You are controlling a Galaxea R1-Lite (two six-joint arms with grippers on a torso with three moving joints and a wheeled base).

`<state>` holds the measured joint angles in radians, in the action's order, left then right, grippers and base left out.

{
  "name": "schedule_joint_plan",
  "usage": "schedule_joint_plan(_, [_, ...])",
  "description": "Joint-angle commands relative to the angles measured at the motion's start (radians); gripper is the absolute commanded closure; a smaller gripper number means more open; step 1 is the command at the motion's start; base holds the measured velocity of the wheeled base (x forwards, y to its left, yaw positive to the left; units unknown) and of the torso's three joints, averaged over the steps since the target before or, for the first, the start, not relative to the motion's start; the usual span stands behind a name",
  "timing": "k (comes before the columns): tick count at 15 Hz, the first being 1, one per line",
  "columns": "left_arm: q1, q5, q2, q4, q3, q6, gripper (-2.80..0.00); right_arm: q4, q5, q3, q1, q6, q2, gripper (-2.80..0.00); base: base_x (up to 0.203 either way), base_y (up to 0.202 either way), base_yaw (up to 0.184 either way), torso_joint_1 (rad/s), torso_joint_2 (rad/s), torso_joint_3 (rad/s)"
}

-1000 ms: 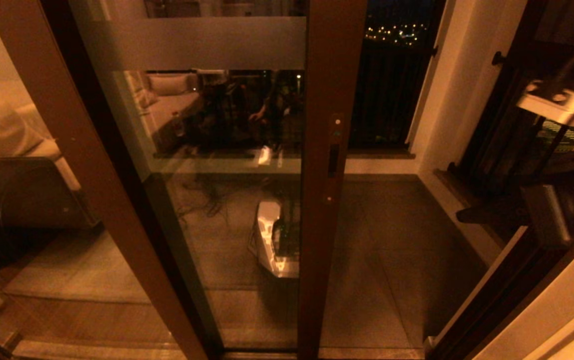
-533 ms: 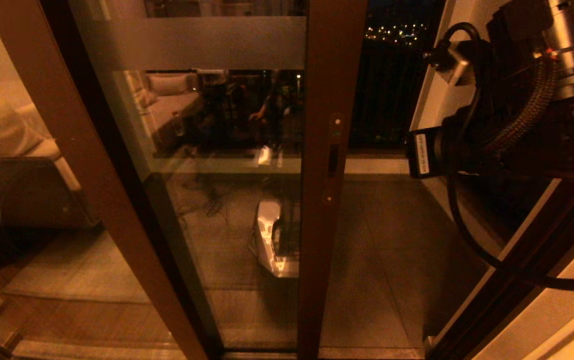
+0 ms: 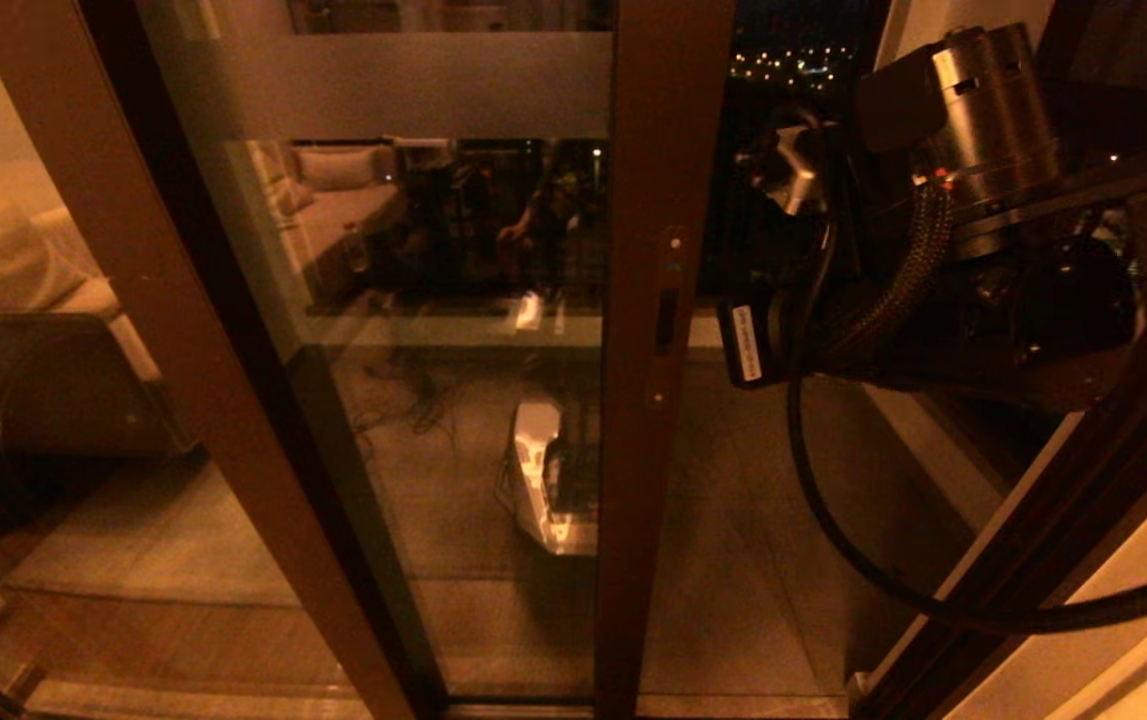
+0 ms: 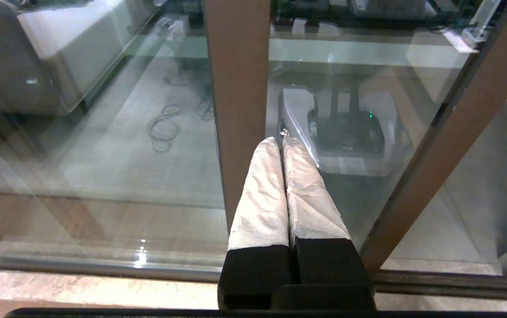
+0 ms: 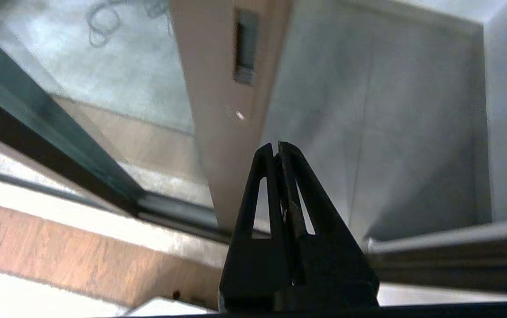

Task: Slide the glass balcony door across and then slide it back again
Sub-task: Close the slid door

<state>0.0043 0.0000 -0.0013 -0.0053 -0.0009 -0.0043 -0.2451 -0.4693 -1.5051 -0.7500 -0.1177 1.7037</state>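
Glass balcony door (image 3: 433, 300) fills the middle of the head view: tall pane in a dark brown frame, frosted band (image 3: 403, 85) across the upper glass. Its right stile (image 3: 648, 450) stands upright about centre, with the slim recessed handle (image 3: 666, 320) set into it around mid-height. To the right of the stile the doorway is open onto the tiled balcony floor (image 3: 753, 520); city lights show far off at the top. A second brown frame member (image 3: 163, 330) slants across the left side. Sofa (image 3: 23, 300) is seen through or reflected in the glass at left; the robot's own base (image 3: 553, 480) is reflected low in the pane.

Right arm (image 3: 983, 250) is raised at the upper right of the head view, in front of the open gap, its wrist near the stile at handle level, black cable (image 3: 833, 540) looping down below it. Right end effector (image 5: 277, 148) shows only in its wrist view: black fingers (image 5: 253, 207) pressed together, holding nothing, tips just off the stile's edge below the handle recess (image 5: 245, 46); cannot tell if they touch the frame.

Left end effector (image 4: 282, 141) is parked low in front of the glass, pointing at the bottom part of a brown frame post (image 4: 238, 88). Its wrapped fingers (image 4: 262, 194) are pressed together, empty, apart from the glass. Door track (image 4: 103, 265) runs below it.
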Motion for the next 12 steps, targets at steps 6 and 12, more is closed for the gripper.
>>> schedule_joint_plan(6, [0.000, 0.000, 0.001, -0.001, 0.001, 0.000, 0.00, 0.113, -0.008, -0.007, 0.029, 0.007, 0.130, -2.80, 0.000, 0.000, 0.000, 0.000, 0.00, 0.000])
schedule_joint_plan(12, [0.000, 0.000, 0.001, -0.001, 0.000, 0.000, 0.00, 0.171, -0.009, -0.024, 0.087, 0.047, 0.163, -2.80, 0.000, 0.000, 0.000, 0.000, 0.00, 0.000])
